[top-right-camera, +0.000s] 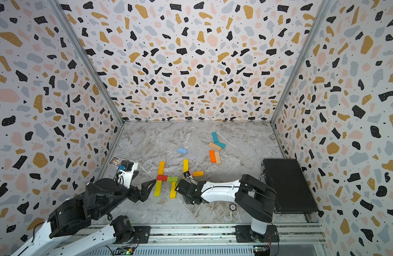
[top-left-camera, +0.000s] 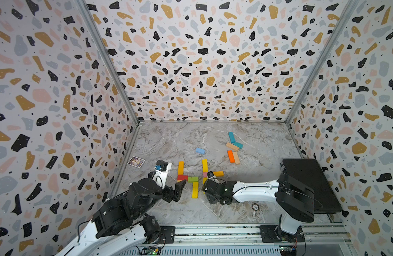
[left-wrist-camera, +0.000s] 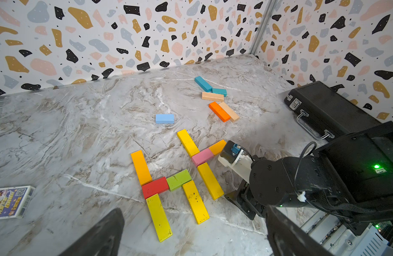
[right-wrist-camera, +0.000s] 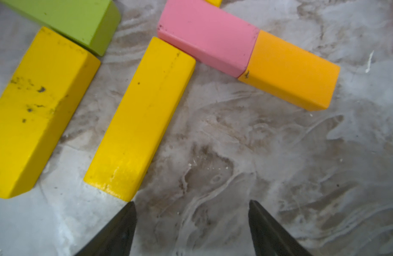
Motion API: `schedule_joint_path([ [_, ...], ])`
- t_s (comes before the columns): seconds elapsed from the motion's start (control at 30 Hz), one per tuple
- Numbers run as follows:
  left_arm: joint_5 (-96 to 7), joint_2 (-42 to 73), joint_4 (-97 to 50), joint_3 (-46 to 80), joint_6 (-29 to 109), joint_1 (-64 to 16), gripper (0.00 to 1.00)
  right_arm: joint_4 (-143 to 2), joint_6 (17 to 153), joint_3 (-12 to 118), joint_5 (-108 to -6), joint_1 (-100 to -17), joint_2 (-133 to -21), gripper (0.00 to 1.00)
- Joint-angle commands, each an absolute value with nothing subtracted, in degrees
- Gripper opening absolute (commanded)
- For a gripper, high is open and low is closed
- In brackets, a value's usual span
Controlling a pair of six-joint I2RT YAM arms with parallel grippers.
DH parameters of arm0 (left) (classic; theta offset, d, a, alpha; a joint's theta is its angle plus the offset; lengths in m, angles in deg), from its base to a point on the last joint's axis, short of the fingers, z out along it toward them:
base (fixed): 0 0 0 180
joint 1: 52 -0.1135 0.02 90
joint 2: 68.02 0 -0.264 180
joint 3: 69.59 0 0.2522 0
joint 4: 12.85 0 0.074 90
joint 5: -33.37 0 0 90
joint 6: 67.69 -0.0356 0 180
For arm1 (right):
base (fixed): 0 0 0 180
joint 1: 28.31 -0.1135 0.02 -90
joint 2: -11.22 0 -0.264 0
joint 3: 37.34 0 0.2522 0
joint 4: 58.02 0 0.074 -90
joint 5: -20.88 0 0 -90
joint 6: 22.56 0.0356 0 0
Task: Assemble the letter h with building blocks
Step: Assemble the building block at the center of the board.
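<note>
The building blocks (top-left-camera: 194, 189) lie flat in two lots. Nine sit by the middle of the table's (top-left-camera: 169, 137) near edge as two figures side by side, one joined through a red block (left-wrist-camera: 155, 187) and a green block (left-wrist-camera: 178, 180), the other through a pink block (right-wrist-camera: 207, 35). Five more cluster toward the far right corner, and a light blue block (top-left-camera: 200, 151) lies alone between them and the figures.

The far left of the table is bare. A card (top-left-camera: 136, 161) lies at the left edge, and a black case (top-left-camera: 310, 184) takes up much of the right edge.

The right end effector (right-wrist-camera: 191, 202) is low over bare table beside the pink figure's lower yellow bar (right-wrist-camera: 140, 119). Its jaws are apart with nothing between them. One fingertip is at the bar's end corner — whether it touches I cannot tell. Its arm reaches in from the near right, forearm almost level.

The left end effector (top-left-camera: 180, 191) hangs just left of the red block's figure, jaws spread wide and empty, on a folded arm rising from the near left corner
</note>
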State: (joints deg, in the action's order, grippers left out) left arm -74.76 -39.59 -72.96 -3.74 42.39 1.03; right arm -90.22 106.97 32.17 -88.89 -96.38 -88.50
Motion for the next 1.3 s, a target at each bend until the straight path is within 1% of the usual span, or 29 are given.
schedule_joint_path([
  [0.0, -75.36, -39.35, -72.39, -4.12, 41.52, 0.82, 0.99, -91.10, 107.71, 31.62, -90.30, -95.93, -88.72, 0.81],
  [0.53, -75.45, -38.91, -72.42, -4.24, 41.54, 0.82, 0.99, -89.50, 107.77, 30.68, -90.39, -94.84, -87.67, 0.82],
  [0.7, -75.19, -38.77, -72.50, -4.22, 41.62, 0.82, 0.99, -91.54, 106.88, 29.51, -90.24, -94.84, -83.83, 0.82],
  [0.8, -75.04, -38.75, -72.35, -4.15, 41.58, 0.82, 0.99, -90.77, 104.55, 28.78, -88.65, -95.40, -80.89, 0.84],
  [0.87, -75.12, -38.95, -72.23, -4.15, 41.56, 0.82, 0.99, -90.68, 102.95, 29.62, -89.74, -96.51, -80.43, 0.85],
  [1.0, -74.93, -39.10, -71.98, -4.24, 41.55, 0.82, 0.99, -91.67, 100.00, 33.13, -91.81, -98.12, -82.60, 0.85],
  [1.27, -74.65, -38.46, -72.14, -4.15, 41.35, 0.82, 0.99, -93.45, 94.95, 40.33, -91.32, -99.24, -89.11, 0.85],
])
